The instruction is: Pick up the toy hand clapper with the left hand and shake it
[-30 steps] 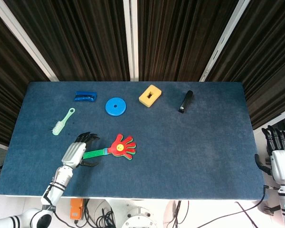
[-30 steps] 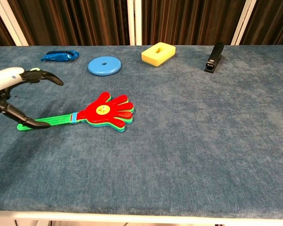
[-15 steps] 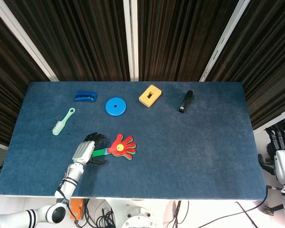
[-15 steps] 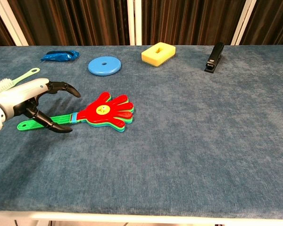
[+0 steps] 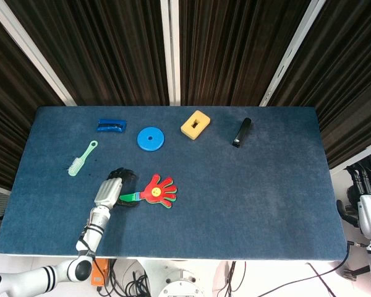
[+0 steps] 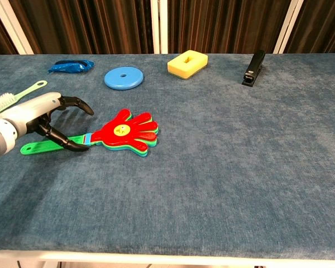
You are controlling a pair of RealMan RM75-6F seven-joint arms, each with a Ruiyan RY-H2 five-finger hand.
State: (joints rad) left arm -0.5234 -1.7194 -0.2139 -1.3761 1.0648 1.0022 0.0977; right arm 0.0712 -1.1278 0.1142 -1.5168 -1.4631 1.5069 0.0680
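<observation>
The toy hand clapper (image 6: 124, 133) lies flat on the blue tabletop (image 6: 223, 167), its red palm pointing right and its green handle running left. The left robot hand (image 6: 42, 114) sits low over that handle, dark fingers (image 6: 72, 102) spread above it and the thumb curving down to the handle near the red palm; the fingers are apart and not closed around it. The right robot hand (image 5: 366, 192) hangs off the tabletop's far right edge, fingers straight and holding nothing. Along the back edge rest a blue wrapper (image 6: 71, 66), a blue disc (image 6: 123, 77), a yellow block (image 6: 187, 63) and a black stapler (image 6: 254, 67). A mint-green brush (image 6: 14, 96) lies just behind the left robot hand.
</observation>
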